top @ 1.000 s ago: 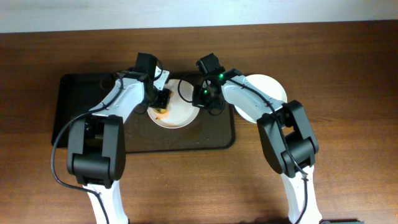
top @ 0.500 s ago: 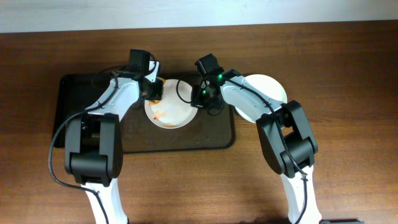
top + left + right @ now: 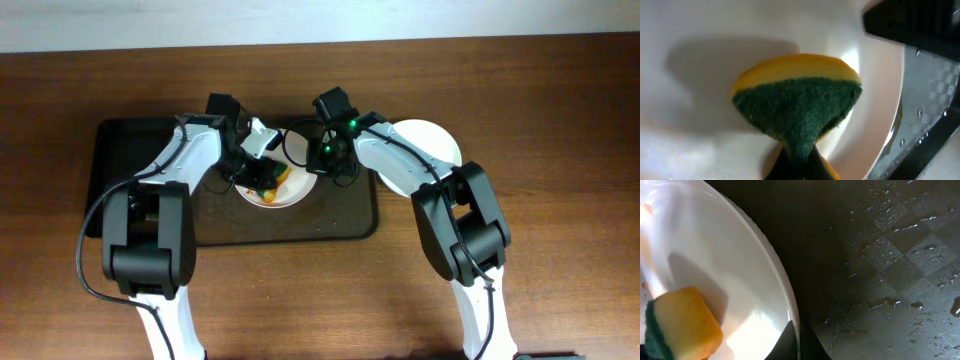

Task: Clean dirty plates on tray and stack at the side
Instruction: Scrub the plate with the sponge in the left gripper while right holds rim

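Left gripper [image 3: 797,167] is clamping a sponge [image 3: 797,107] on the central plate [image 3: 296,187]; right gripper [image 3: 799,341] is pinching its rim.

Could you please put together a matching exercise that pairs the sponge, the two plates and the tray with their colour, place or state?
Things:
1. sponge
2. plate under the sponge
3. other plate
4. tray

Descriptions:
a. on the table, right of the tray
b. dark, beaded with water drops
c. yellow and green, pinched by the left end effector
d. on the tray, its rim gripped by the right end effector

Pairs: 1-c, 2-d, 3-a, 4-b.
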`<state>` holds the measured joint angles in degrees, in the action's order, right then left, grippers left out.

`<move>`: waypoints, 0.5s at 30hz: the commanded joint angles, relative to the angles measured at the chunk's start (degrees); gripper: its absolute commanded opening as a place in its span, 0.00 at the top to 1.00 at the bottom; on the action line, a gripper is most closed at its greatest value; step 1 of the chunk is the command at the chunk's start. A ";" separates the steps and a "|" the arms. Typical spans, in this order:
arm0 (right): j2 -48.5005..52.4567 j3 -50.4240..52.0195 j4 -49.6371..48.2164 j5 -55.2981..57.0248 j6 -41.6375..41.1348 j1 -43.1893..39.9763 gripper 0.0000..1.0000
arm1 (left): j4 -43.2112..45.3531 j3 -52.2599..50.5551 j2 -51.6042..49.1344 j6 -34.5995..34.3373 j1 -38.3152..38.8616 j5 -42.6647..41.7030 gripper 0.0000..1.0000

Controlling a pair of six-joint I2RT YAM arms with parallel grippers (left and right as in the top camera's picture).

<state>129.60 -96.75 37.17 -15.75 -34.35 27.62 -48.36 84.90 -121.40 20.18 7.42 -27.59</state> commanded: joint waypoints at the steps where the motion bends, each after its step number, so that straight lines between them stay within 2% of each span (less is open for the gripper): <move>1: 1.18 0.09 -0.15 0.70 -0.44 -0.26 0.96 | 5.27 -0.37 -0.74 -2.16 -0.37 2.38 1.00; 4: 1.18 0.09 -0.13 0.72 -0.42 -0.26 0.96 | 9.84 -0.37 -0.74 -17.73 -0.46 23.71 0.99; 6: 1.18 0.09 -0.13 0.72 -0.42 -0.26 0.96 | 7.48 -0.37 -0.74 -30.99 -0.31 43.85 0.99; 7: 1.18 0.09 -0.15 0.72 -0.42 -0.26 0.96 | 6.40 -0.37 -0.74 -32.59 -0.31 46.18 0.99; 10: 1.18 0.09 -0.39 0.72 -0.42 -0.26 0.96 | 4.00 -0.37 -0.74 -35.74 -0.31 46.69 1.00; 12: 1.18 0.09 -0.37 0.70 -0.39 -0.28 0.96 | 3.69 -0.37 -0.74 -34.86 -0.31 41.77 1.00; 15: 1.18 0.09 -0.07 0.50 -0.42 -0.26 0.96 | 5.64 -0.37 -0.74 -21.68 -0.33 21.73 0.99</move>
<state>129.62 -96.75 36.07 -17.80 -34.50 28.53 -43.48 85.60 -120.95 -10.61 8.62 6.96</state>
